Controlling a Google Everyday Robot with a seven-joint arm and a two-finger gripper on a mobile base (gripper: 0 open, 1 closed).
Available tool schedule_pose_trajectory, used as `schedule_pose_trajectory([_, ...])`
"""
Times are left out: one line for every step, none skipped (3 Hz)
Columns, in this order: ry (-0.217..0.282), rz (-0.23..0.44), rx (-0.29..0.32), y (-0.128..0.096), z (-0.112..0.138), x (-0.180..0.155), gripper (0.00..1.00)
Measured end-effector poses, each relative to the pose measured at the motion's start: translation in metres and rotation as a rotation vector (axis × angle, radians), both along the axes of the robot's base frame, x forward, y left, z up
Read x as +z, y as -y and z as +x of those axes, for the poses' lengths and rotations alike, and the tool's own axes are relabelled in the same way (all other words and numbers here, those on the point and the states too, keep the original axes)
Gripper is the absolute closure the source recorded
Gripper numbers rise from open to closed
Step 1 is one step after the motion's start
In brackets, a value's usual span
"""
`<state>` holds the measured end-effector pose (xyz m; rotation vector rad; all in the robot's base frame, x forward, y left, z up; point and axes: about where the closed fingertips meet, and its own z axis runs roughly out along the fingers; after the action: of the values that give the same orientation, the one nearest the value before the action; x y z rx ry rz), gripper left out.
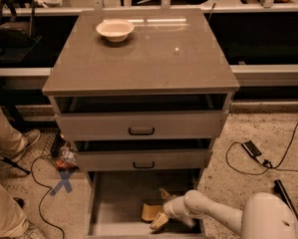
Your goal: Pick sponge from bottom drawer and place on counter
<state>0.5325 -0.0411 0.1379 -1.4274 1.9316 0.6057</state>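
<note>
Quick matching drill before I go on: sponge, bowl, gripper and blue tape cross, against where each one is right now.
1 sponge
2 bowl
3 gripper
4 blue tape cross

a on the counter, rear left
b on the floor, left side
c lying on the bottom drawer floor
d reaching into that drawer, beside the sponge

Pairs: 1-c, 2-a, 3-d, 4-b
</note>
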Motion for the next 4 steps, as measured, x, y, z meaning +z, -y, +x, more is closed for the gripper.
schedule_pose_trajectory([-0.012, -0.021, -0.002, -0.005, -0.003, -0.013, 0.25])
schedule_pose_trajectory([-0.023, -0.024, -0.005, -0.007, -0.005, -0.019, 0.48])
schedule_pose_trajectory([-0.032, -0.002, -0.009, -0.007, -0.006, -0.021, 0.72])
schedule_pose_trajectory([-0.009, 0.081, -0.010, -0.004, -0.007, 0.000, 0.95])
